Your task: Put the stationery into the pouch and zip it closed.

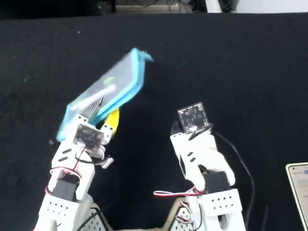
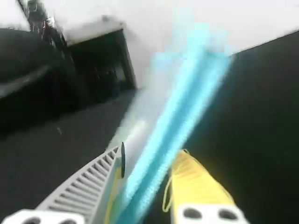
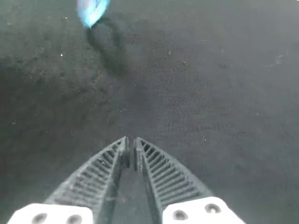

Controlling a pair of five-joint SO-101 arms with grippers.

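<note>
The left pincer (image 1: 102,114) is partly open around the blue-edged pouch (image 1: 108,89), which slants toward 1 o'clock above the black desk (image 1: 231,62). At its 3 o'clock, the right pincer (image 3: 131,142) is pressed together, empty.

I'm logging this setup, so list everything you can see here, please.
pouch: one, clear with blue edging, held up off the table
pen-like item: one, white, inside the pouch
table: one, black
flat thing: one, white-edged, at the table's right edge, cut off
left gripper: one, white and yellow fingers, partly open around the pouch
right gripper: one, pale, shut, empty, above bare table
</note>
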